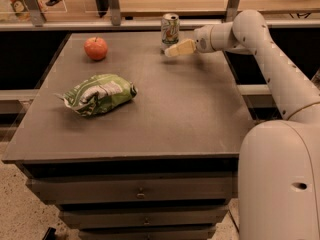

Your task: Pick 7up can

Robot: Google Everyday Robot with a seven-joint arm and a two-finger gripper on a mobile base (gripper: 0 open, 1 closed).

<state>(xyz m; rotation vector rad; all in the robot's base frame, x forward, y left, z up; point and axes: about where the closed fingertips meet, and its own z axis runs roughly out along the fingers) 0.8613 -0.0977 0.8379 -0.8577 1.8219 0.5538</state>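
Cream jaws beside silver-green 7up can (170, 28); red apple (95, 48); green-white bag (98, 94)
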